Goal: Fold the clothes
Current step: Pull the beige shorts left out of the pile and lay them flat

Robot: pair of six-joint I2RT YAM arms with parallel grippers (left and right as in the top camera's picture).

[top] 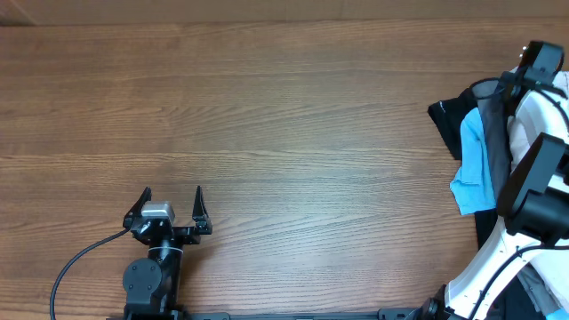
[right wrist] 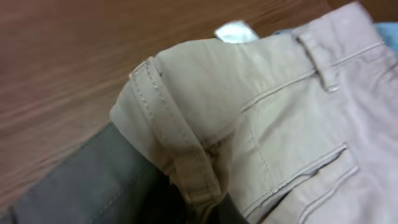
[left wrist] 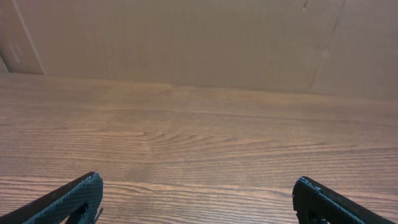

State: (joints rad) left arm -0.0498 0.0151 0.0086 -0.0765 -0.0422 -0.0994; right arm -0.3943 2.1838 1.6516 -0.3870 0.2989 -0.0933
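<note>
Beige trousers (right wrist: 249,106), one pair, over one grey garment (right wrist: 81,180); left claw (top: 172,192) wide; right claw unseen.

left gripper (left wrist: 198,183) | 2 fingertips (left wrist: 78,196) wide apart | over wooden table (left wrist: 199,124) | tan wall (left wrist: 186,37) behind

The left arm (top: 151,271) is black, a silver block (top: 156,212) at its wrist (a black cable (top: 76,262) trails off), its fingers (top: 198,197) pointed. The right arm (top: 538,111) is white-shelled with black joints.

One wooden table (top: 267,107), two robot arms (top: 153,276) (top: 538,182), four garments: one pair of beige trousers (right wrist: 280,124), one grey garment (right wrist: 81,180), one light-blue garment (top: 471,164), one black garment (top: 449,114). One white label (right wrist: 235,31).
</note>
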